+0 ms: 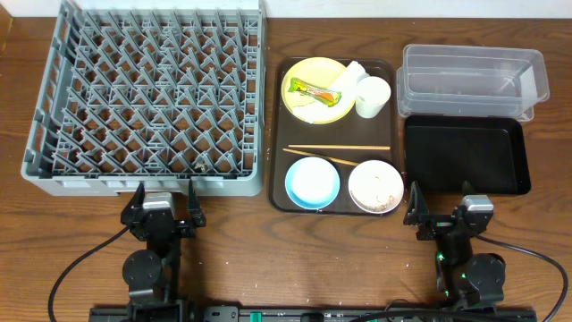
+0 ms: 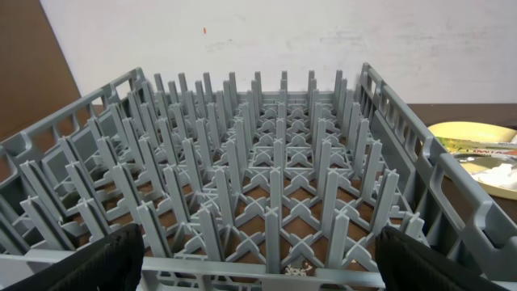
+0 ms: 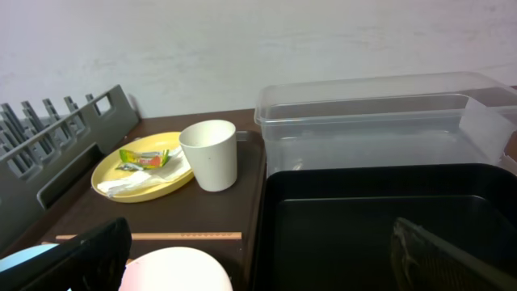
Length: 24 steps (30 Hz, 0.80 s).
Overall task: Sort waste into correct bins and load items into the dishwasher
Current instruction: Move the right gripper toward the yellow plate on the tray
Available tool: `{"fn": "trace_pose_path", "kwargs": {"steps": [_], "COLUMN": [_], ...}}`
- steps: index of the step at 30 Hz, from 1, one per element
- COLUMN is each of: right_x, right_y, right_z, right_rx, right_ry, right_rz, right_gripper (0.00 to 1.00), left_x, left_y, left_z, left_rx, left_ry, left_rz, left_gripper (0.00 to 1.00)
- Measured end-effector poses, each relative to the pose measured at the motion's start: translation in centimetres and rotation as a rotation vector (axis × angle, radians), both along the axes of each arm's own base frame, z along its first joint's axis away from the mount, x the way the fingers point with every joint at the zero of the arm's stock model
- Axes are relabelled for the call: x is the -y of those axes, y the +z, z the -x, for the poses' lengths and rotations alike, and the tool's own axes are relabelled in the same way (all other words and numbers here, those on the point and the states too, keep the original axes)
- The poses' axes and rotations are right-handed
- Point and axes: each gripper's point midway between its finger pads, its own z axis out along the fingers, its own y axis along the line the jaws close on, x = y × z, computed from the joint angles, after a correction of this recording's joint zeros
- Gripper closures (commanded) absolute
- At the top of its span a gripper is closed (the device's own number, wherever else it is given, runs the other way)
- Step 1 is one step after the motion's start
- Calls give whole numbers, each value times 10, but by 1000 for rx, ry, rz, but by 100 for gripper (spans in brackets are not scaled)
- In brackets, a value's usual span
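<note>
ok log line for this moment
left gripper: open, at dish rack | right gripper: open, at black tray | dish rack: no dishes | plate, blue bowl, white bowl, cup, chopsticks, wrapper: on brown tray

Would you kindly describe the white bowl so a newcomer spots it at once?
Right of the grey rack lies a brown tray. Two bowls sit along its edge nearest the robot; the white bowl is the one beside the black tray, unlike the light blue bowl.

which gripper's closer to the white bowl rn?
Right. The right gripper sits just right of the white bowl, by the black tray's front corner. The left gripper is far off to its left, in front of the dish rack.
</note>
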Motion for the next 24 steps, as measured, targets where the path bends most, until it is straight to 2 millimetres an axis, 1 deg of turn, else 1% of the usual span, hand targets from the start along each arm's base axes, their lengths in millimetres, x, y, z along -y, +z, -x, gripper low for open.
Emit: {"fn": "trace_pose_path", "kwargs": {"steps": [5, 24], "right_x": [0, 0], "right_y": [0, 0], "right_z": [0, 0], "right_rx": [0, 0], "right_ry": [0, 0], "right_rz": [0, 0], "right_gripper": [1, 1], "left_x": [5, 5], "left_y": [0, 0], "left_z": [0, 0], "left_rx": [0, 0], "left_ry": [-20, -19], "left_rz": [0, 0], "left_gripper": [7, 7]}}
